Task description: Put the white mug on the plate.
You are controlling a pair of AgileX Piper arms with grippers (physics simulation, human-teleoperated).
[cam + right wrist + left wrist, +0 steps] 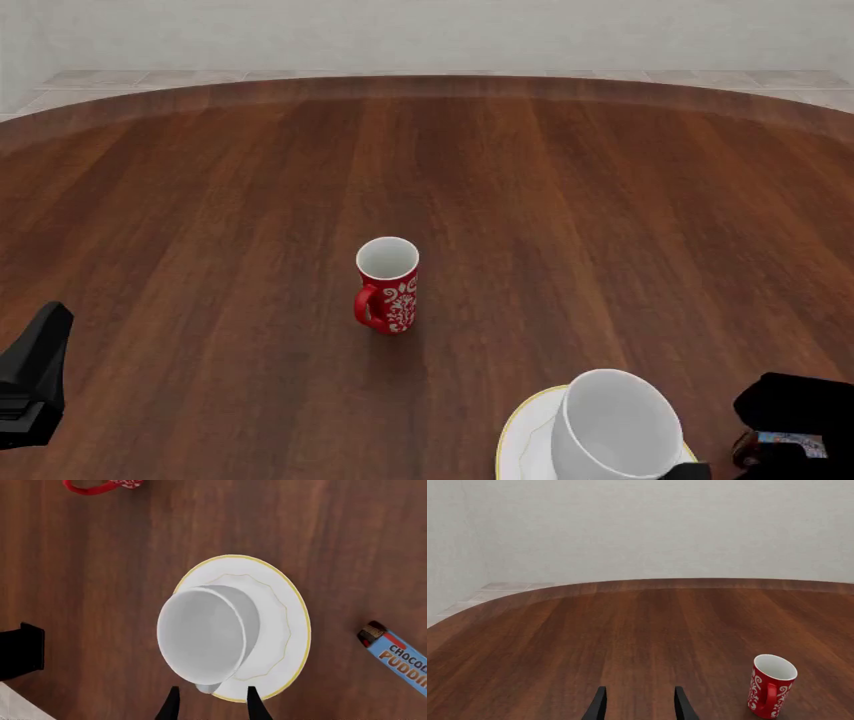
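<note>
The white mug (203, 635) stands upright on the plate (283, 630), set toward one side of it. Its small loop handle points at my right gripper (212, 702). That gripper is open, its two dark fingers on either side of the handle and not touching it. In the front view the white mug (614, 435) and the plate (523, 440) sit at the near right edge, beside the right arm (801, 415). My left gripper (639, 705) is open and empty above bare table, and its arm (34, 380) is at the near left.
A red mug with a white pattern (387, 285) stands upright mid-table, handle toward the near left. A blue chocolate pudding box (393, 655) lies on the wood close to the plate. The round wooden table's far edge (427, 85) curves in front of a pale wall.
</note>
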